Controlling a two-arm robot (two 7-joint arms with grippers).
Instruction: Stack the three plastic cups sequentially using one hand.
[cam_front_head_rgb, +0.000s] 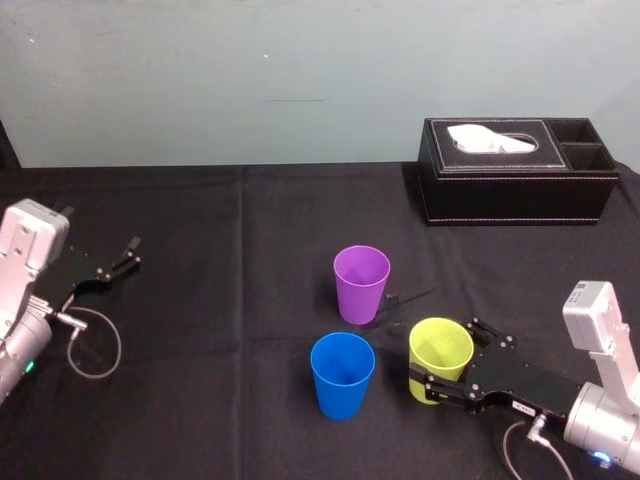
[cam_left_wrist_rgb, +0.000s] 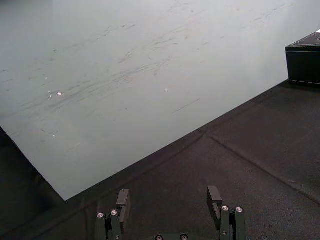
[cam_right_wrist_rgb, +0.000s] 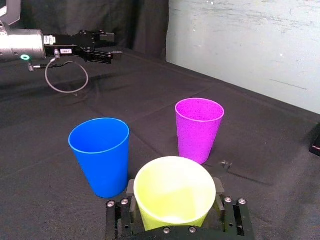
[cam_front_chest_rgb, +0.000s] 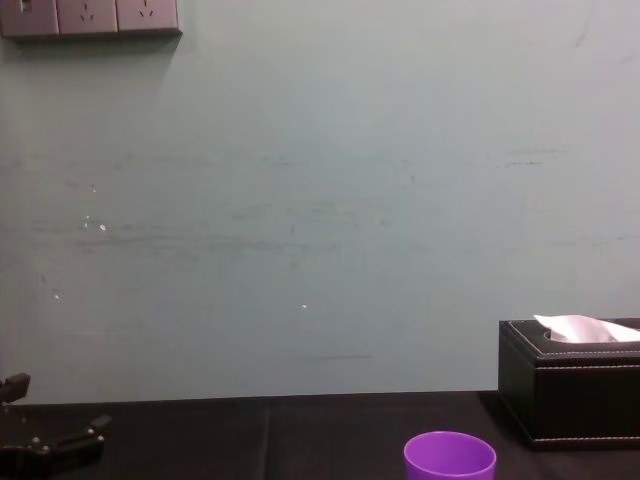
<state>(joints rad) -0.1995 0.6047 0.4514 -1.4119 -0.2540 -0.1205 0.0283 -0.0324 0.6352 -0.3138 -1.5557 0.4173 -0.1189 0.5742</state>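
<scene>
yellow-green cup: smooth little plastic tumbler, wider at the rim, upright and sitting right between the right gripper's fingers.
right gripper: black and slim, with one finger on each side of the yellow-green cup, closing on it low on the wall.
blue cup: same shape, upright on the black tablecloth, just beside the right gripper on its left and not touching the yellow-green cup.
purple cup: same shape again, upright, a bit ahead of the right gripper's tips and apart from the other two.
left gripper: way off to the left of the cups, fingers spread with just cloth between them.
view differences: the right wrist cam looks at a slant into the yellow-green cup. The chest cam catches only the purple rim, plus the tissue box from the side.
cup contents: just bare plastic inside the yellow-green and blue ones. The purple one also looks like plain plastic in the head view.
tissue box: black, well beyond the right gripper, with a white tissue poking out the top. It has two small side compartments, but I can't tell what's in them.
</scene>
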